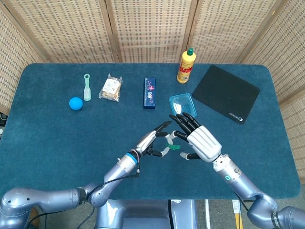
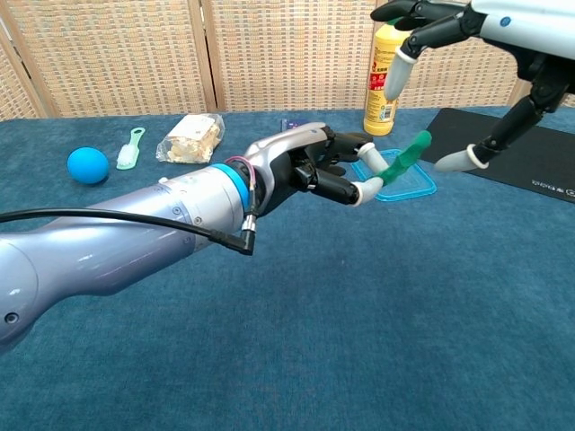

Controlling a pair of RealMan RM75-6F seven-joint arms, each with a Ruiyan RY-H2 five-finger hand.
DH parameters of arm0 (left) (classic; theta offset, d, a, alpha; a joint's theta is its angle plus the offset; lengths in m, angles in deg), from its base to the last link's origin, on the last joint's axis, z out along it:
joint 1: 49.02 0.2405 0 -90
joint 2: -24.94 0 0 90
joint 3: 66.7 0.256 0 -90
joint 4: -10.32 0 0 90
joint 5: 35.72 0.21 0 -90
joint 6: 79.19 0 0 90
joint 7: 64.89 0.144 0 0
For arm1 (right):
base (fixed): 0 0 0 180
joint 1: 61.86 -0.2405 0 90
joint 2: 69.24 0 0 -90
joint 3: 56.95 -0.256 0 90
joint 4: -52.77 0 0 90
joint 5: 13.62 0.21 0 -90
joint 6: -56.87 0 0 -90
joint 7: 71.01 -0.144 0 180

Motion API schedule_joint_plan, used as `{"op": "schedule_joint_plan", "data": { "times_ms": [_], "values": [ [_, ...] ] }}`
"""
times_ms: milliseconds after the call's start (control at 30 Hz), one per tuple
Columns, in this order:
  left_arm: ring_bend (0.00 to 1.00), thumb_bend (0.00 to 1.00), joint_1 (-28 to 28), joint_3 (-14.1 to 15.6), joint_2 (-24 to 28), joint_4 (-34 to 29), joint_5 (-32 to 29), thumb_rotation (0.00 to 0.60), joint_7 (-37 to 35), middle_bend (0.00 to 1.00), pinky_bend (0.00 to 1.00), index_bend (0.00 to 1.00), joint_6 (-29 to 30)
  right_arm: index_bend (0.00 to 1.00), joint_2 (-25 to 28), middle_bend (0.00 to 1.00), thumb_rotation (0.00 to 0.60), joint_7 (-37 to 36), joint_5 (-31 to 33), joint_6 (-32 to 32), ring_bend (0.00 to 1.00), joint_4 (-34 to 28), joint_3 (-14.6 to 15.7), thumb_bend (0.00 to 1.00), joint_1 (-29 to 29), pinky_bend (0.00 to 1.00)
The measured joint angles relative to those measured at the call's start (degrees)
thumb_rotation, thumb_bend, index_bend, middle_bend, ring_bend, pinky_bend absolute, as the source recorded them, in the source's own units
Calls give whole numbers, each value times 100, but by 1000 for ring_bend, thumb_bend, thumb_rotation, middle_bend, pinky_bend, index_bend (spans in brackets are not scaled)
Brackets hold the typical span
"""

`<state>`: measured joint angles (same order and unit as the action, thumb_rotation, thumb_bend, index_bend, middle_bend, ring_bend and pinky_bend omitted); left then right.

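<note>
Midair, green strip (image 2: 406, 154) pinched by left hand (image 1: 155, 141) (tip outward, for handover). Right hand (image 1: 198, 140) spread, empty, alongside.

- The left hand (image 2: 314, 168) pinches a green strip (image 2: 406, 156) between its fingertips, held above the blue table (image 2: 359, 341).
- The right hand (image 2: 467, 27) hangs spread just beyond the strip.
- Behind them sit a clear blue tray (image 2: 415, 184), a yellow bottle (image 2: 381, 81) and a black mat (image 2: 512, 148).
- At the far left lie a blue ball (image 2: 87, 165), a pale green scoop (image 2: 130, 148) and a snack bag (image 2: 190, 137).
</note>
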<state>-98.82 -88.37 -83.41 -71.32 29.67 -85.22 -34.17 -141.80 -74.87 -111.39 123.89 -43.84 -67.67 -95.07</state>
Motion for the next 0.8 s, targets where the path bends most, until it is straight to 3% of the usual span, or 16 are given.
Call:
{"op": "schedule_joint_plan", "data": {
  "times_ms": [800],
  "values": [
    [0, 468, -43, 89, 59, -112, -134, 600, 87, 0, 0, 776, 44, 503, -171, 21, 600, 248, 191, 110, 0, 109, 155, 343, -194, 0]
  ]
}}
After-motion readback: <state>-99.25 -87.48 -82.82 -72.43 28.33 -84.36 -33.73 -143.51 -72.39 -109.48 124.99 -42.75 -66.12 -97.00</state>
